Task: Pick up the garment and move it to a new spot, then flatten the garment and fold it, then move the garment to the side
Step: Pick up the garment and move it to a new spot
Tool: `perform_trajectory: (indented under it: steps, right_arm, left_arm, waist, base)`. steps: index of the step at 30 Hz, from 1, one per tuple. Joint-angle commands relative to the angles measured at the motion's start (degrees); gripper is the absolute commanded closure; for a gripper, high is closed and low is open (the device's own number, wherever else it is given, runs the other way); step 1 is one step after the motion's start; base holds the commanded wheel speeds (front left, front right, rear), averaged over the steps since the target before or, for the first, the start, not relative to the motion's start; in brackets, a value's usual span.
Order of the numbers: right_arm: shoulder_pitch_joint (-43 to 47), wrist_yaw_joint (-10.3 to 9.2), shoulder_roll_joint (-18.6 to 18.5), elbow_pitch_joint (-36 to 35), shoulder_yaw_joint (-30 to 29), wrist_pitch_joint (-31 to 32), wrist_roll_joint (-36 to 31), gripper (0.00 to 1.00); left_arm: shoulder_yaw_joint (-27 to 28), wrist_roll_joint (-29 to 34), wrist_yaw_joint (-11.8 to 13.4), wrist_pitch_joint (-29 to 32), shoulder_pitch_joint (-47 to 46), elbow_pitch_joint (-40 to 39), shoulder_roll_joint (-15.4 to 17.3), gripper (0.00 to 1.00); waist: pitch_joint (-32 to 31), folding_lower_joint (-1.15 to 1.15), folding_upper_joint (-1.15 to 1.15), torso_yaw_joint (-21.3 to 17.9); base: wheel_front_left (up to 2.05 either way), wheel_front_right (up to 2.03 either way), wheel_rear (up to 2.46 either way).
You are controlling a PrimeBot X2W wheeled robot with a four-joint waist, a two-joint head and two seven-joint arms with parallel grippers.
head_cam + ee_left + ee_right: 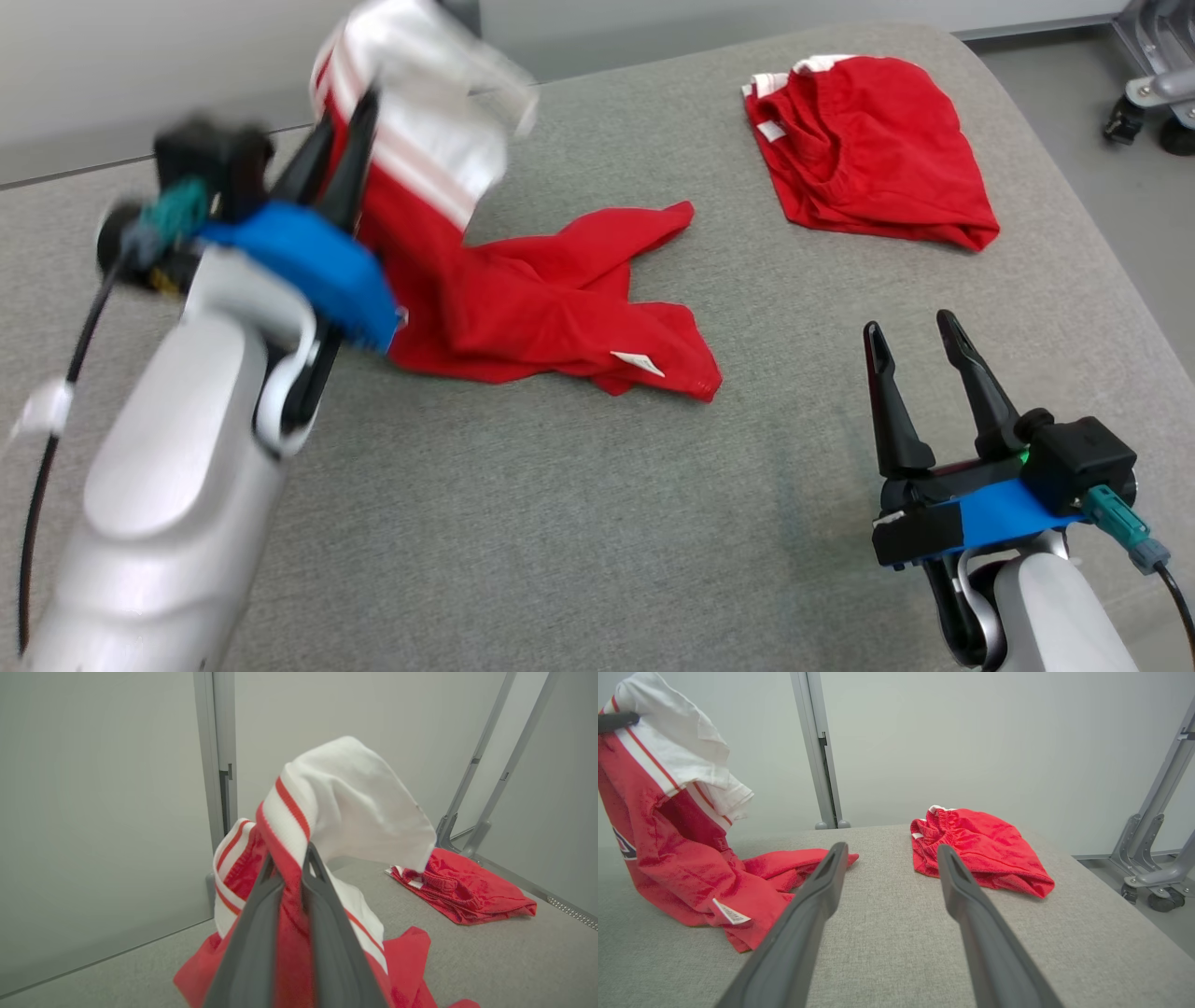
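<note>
The garment (523, 299) is a red shirt with a white, red-striped sleeve. My left gripper (341, 121) is shut on its upper part and holds that end raised at the left, while the lower part trails on the grey table (579, 523). In the left wrist view the red cloth (289, 896) is pinched between the dark fingers (252, 933), and the white sleeve flops over their tips. In the right wrist view the garment (691, 868) hangs at the left. My right gripper (920, 341) hovers open and empty at the table's front right, also seen as the gripper (889, 856) itself.
Red shorts (868, 149) lie crumpled at the table's far right, also seen as red shorts (980, 854) ahead of the right gripper. A wheeled metal stand (1153, 93) stands on the floor past the right edge. A grey wall post (817, 751) rises behind the table.
</note>
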Motion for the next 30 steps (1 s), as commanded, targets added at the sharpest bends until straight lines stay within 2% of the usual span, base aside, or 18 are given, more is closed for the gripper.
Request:
perform_trajectory:
  steps: [1,7,13,14,15,23,30]
  right_arm:
    - [0.4,0.01,0.0,0.0,-0.1,-0.2,-0.1,0.0]
    - [0.5,0.01,0.0,0.8,-0.3,-0.2,-0.9,0.0]
    - [1.1,0.01,0.0,1.3,-0.3,-0.2,-1.4,0.0]
    - [1.2,0.01,-0.1,1.4,-0.3,-0.2,-1.6,0.0]
    - [1.2,0.01,-0.1,1.6,-0.4,-0.2,-1.7,0.0]
    - [2.5,0.01,0.0,2.8,-0.9,-0.2,-2.5,0.0]
    - [3.9,0.01,-0.1,3.6,-1.7,-0.2,-2.8,0.0]
  left_arm:
    - [0.4,-0.5,0.5,-0.7,1.6,-0.3,0.7,1.0]
    - [2.3,-2.8,2.9,-3.9,16.3,-2.2,3.2,1.0]
    - [3.1,-4.6,4.8,-6.6,26.1,-3.7,2.7,0.98]
    - [3.0,-4.4,4.9,-7.1,26.7,-3.8,2.6,0.66]
    - [2.8,-4.1,5.1,-7.8,27.3,-3.9,2.5,0.0]
    - [4.3,-2.5,6.6,-14.4,28.8,-5.5,1.2,0.0]
    - [10.7,1.5,9.3,-15.5,32.3,-11.7,0.8,0.0]
  waist:
    - [0.0,0.0,0.0,0.3]
    - [-0.4,0.0,0.0,2.3]
    - [-1.0,0.0,0.0,4.1]
    - [-1.2,0.0,0.0,4.4]
    - [-1.4,0.0,0.0,4.8]
    - [-4.6,0.0,0.0,7.8]
    - [-7.2,0.0,0.0,10.4]
  base:
    - [0.0,0.0,0.0]
    - [0.0,0.0,0.0]
    - [0.0,0.0,0.0]
    - [0.0,0.0,0.0]
    - [0.0,0.0,0.0]
    - [0.0,0.0,0.0]
    - [0.0,0.0,0.0]
